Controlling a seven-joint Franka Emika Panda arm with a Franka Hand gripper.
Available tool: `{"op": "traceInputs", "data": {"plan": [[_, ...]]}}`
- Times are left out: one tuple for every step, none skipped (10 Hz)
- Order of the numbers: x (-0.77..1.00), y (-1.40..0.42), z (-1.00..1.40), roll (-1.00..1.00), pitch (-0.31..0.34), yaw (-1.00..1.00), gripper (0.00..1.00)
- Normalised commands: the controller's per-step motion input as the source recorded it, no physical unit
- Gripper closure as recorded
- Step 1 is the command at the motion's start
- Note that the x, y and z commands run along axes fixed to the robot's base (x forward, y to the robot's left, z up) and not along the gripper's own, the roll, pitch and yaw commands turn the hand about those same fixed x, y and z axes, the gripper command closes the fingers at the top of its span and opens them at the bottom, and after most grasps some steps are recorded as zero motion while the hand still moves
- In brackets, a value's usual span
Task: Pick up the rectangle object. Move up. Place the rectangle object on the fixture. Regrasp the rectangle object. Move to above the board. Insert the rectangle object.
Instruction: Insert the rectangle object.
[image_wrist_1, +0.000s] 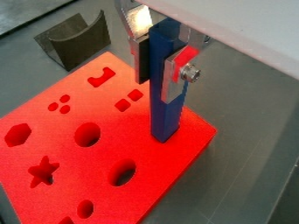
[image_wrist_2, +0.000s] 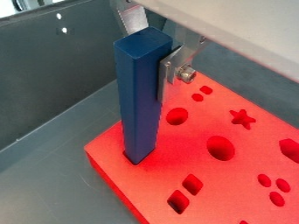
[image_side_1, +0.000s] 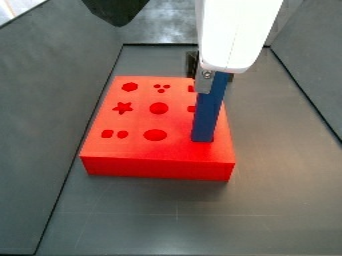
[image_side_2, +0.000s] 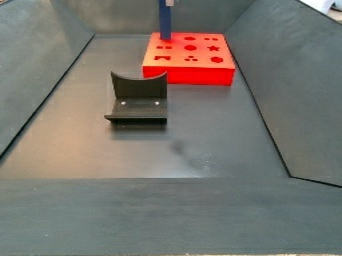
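Dark grey walls slope down around a dark grey floor (image_side_2: 201, 140), and on that floor lies the red board (image_side_1: 147, 155), a flat slab with a star, circles, ovals and squares cut into its top. In a side view the board sits at the far end of the floor, well apart from the fixture (image_side_2: 136, 100), a dark bracket on a base plate with a curved notch in its top, which stands alone nearer the camera.

Over the board hangs the gripper (image_wrist_1: 160, 59), its jaws closed on the upper part of the blue bar (image_wrist_2: 140, 96). In both wrist views a flat silver finger (image_wrist_1: 183, 72) with a screw in it presses against one side of the bar. The bar stands upright, its lower end meeting the top of the board near one edge; whether that end sits in a hole or only on the surface cannot be told. In a side view the arm's white housing (image_side_1: 238, 30) rises above the bar, and the bar stands on the side of the board away from the star.
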Motion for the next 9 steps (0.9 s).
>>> {"op": "traceInputs", "data": {"plan": [[0.0, 0.0, -0.09, 0.02, 0.067, -0.01, 1.0], [0.0, 0.0, -0.1, 0.04, 0.09, -0.02, 1.0], [0.0, 0.0, -0.09, 0.05, 0.101, -0.03, 1.0], [0.02, 0.0, -0.12, 0.04, 0.09, -0.03, 1.0], [0.03, 0.0, -0.18, 0.06, 0.054, 0.0, 1.0], [0.05, 0.0, -0.27, 0.1, 0.043, 0.0, 1.0], [0.15, 0.0, -0.32, 0.08, 0.029, 0.0, 1.0], [0.19, 0.0, -0.33, 0.06, 0.009, 0.0, 1.0], [0.21, 0.0, -0.34, 0.08, 0.0, 0.0, 1.0]]}}
